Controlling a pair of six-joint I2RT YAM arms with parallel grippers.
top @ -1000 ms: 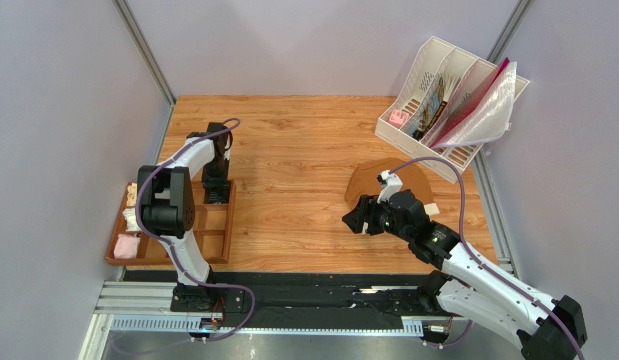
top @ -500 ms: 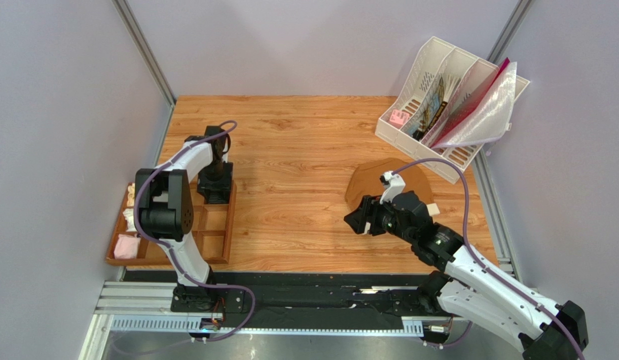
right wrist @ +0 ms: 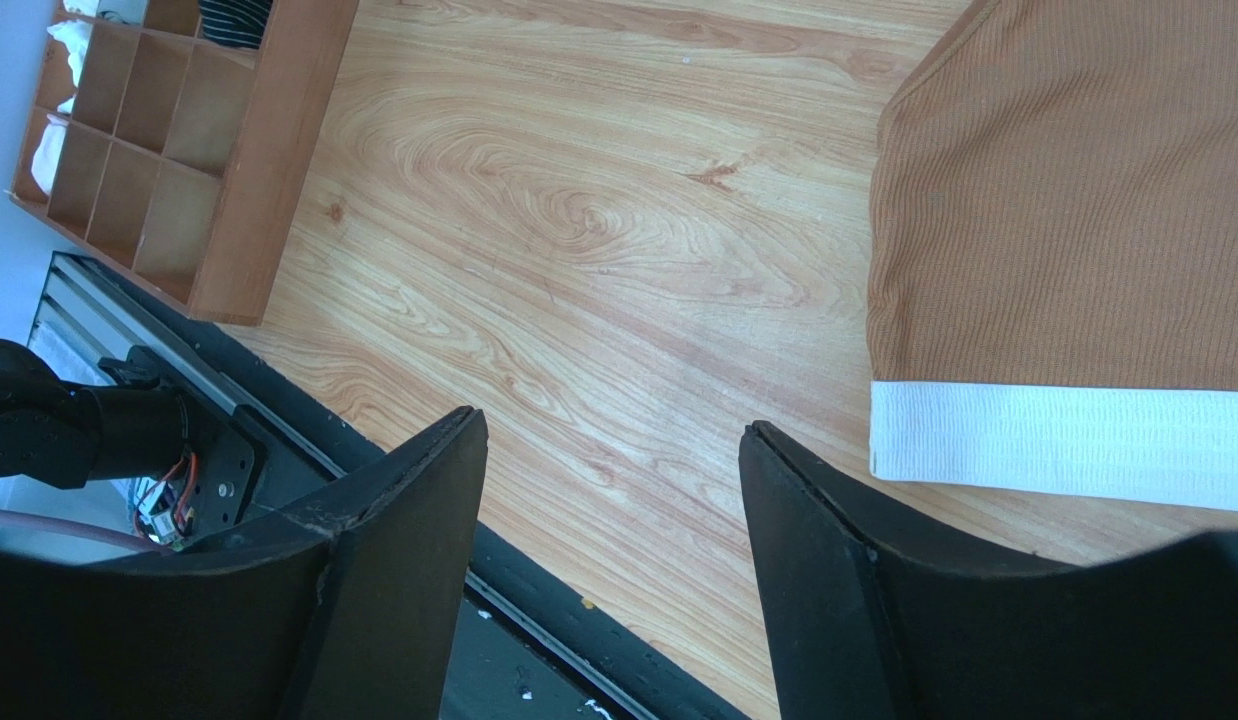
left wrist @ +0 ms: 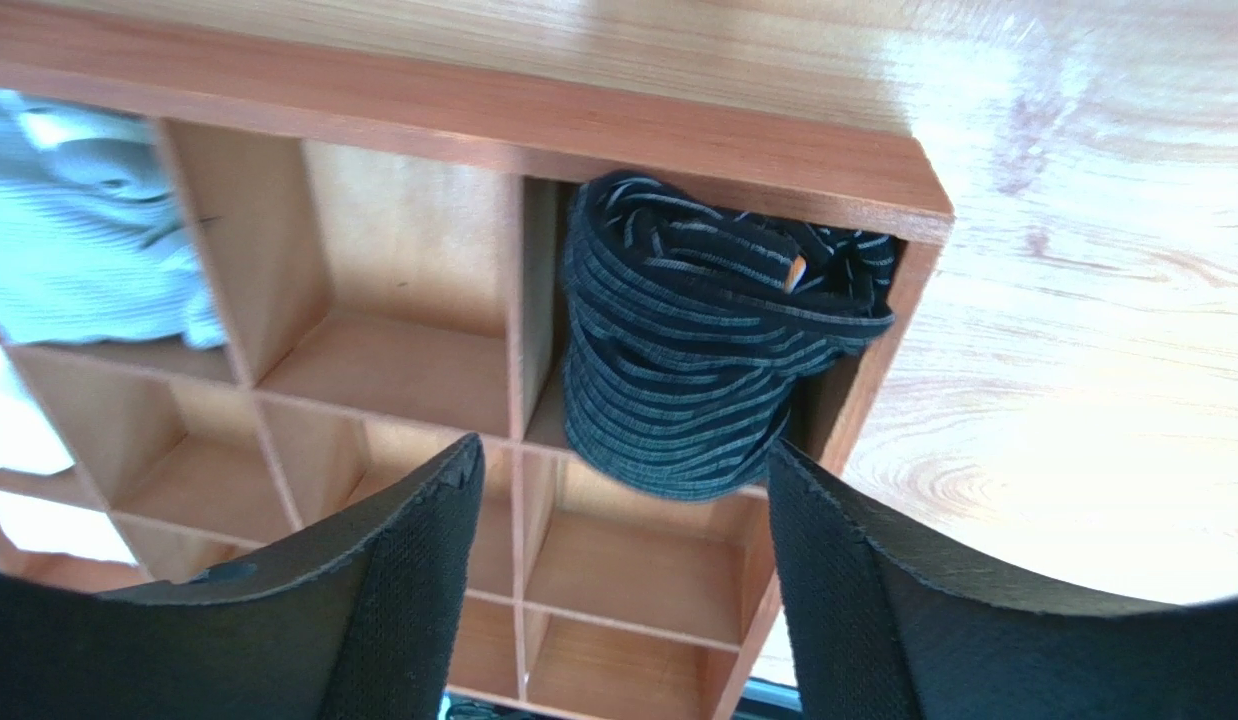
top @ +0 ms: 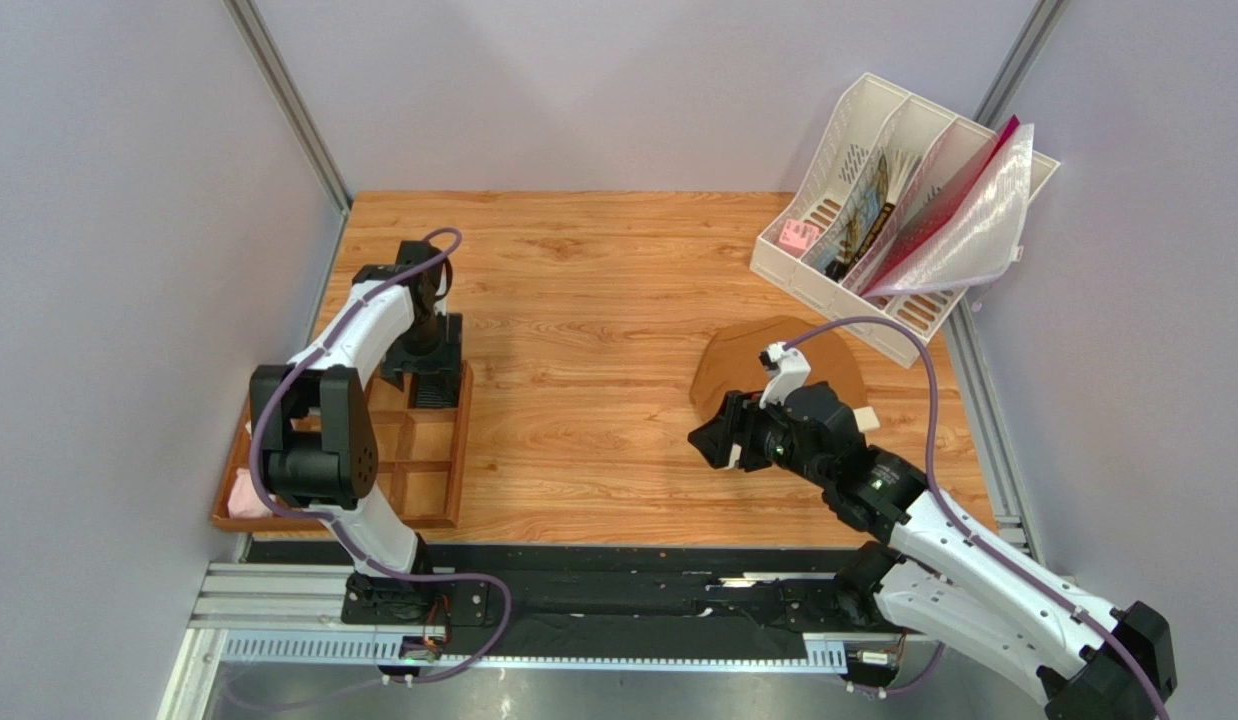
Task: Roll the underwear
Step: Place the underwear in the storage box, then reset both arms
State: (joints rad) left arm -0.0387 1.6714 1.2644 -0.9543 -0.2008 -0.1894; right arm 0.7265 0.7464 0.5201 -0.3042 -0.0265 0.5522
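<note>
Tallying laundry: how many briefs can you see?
2: black underwear rolled in the organizer corner, brown briefs flat on the table. Other compartments hold unidentified fabrics.

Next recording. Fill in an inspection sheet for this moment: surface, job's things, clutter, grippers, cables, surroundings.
Surface: wooden table, middle bare.
Job's things: underwear, dark with pale stripes, bundled in a corner compartment of the wooden tray.
Clutter: brown briefs flat on the table; pale cloths in other tray compartments; white file rack holding folders.
Grippers: left gripper above the underwear, jaws apart, empty; right gripper over bare wood beside the briefs, jaws apart, empty.
Cables: purple cables running along both arms.
Surroundings: grey walls; metal rail at the near edge.
</note>
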